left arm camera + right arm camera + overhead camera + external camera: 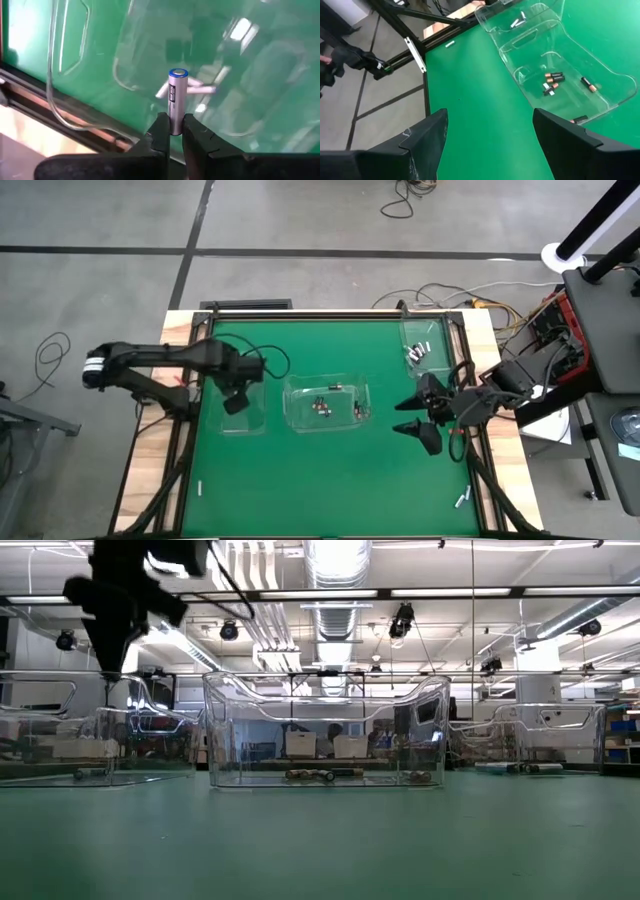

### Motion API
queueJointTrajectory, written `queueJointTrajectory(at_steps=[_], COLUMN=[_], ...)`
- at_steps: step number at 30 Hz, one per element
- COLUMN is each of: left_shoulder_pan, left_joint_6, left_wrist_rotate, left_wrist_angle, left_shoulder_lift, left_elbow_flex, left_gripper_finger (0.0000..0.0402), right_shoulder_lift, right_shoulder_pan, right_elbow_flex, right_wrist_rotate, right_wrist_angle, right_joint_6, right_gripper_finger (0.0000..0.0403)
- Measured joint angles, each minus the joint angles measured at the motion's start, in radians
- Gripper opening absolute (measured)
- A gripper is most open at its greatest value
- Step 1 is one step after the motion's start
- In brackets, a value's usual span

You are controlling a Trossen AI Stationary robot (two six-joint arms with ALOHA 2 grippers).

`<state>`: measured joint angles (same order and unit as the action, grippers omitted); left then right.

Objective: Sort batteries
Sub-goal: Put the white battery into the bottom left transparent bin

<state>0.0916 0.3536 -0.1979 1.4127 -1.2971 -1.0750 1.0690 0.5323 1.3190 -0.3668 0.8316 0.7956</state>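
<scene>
My left gripper (237, 402) (174, 131) hangs over the left clear bin (240, 418) (90, 740), shut on a silvery battery with a blue end (177, 97). Two more batteries (197, 88) lie on that bin's floor below it. The middle bin (327, 402) (560, 75) holds several dark batteries (552, 82). The far right bin (420, 345) holds several silvery ones. My right gripper (400, 415) (490, 112) is open just right of the middle bin, with nothing between its fingers. My left gripper pinches the battery's lower end (175, 125) between its two fingertips (161, 131). The fingers come from above, pointing down, and the battery is held crosswise between them, its blue end sticking out to the side. It is lifted clear, above the left bin's floor.
Two loose batteries lie near the table's front right corner and another (198, 488) at the front left edge. A black frame rail (330, 315) borders the green mat. Open mat lies in front of the bins.
</scene>
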Motion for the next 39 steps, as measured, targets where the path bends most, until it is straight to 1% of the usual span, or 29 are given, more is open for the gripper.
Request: queueJointTrajectory(at_steps=[4, 7, 12, 17, 24, 33, 39], left_shoulder_pan=[0.067, 0.081, 0.068, 0.057, 0.042, 0.038, 0.025], left_joint_6=[-0.160, -0.229, -0.239, -0.241, -0.263, -0.331, -0.325], left_wrist_rotate=[-0.001, 0.000, 0.000, 0.000, -0.001, -0.001, -0.001], left_wrist_angle=[-0.007, -0.036, -0.089, -0.166, -0.234, -0.265, -0.287], left_shoulder_lift=[-0.056, -0.096, -0.150, -0.188, -0.247, -0.356, -0.376], left_elbow_flex=[0.045, 0.085, 0.144, 0.184, 0.187, 0.187, 0.187], left_gripper_finger=[0.0012, 0.0012, 0.0012, 0.0012, 0.0012, 0.0013, 0.0020], right_shoulder_lift=[-0.001, -0.002, -0.002, -0.002, -0.002, -0.003, -0.003], right_shoulder_pan=[0.000, 0.000, 0.000, -0.001, -0.016, -0.016, -0.016], right_elbow_flex=[0.000, 0.000, 0.000, 0.000, 0.000, 0.000, 0.000], right_wrist_rotate=[0.000, 0.000, -0.002, -0.070, -0.084, -0.082, -0.081], right_wrist_angle=[0.011, 0.027, 0.075, 0.108, 0.110, 0.117, 0.139], right_joint_6=[0.006, 0.009, 0.030, 0.031, 0.009, 0.024, 0.043], right_gripper_finger=[0.0283, 0.0287, 0.0285, 0.0276, 0.0269, 0.0278, 0.0274])
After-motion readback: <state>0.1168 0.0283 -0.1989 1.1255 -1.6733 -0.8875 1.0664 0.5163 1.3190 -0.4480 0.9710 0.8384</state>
